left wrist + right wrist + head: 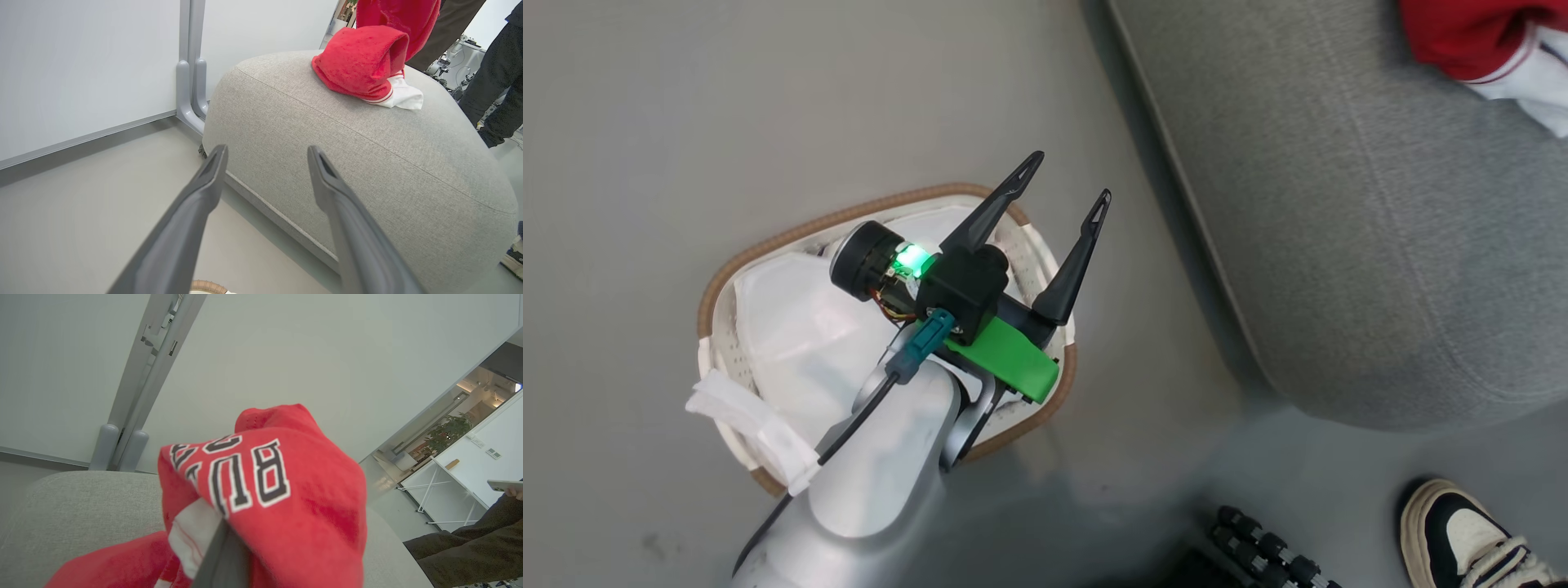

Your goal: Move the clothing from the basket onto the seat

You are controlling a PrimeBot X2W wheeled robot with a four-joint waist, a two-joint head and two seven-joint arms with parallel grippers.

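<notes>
While right hand (224, 539) grips clothing (286, 490) above grey seat (81, 506) — left hand (1068, 178) (splayed) overhangs basket (768, 242).

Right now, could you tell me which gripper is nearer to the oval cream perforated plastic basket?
Left. The left gripper hovers open just above the basket; the right gripper is away at the grey fabric seat, shut on a red lettered garment.

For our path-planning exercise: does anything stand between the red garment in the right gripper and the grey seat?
Nothing rigid is visible in the way. The right gripper holds the lettered garment above the seat. Only another red garment, lying on the seat, is below it.
</notes>
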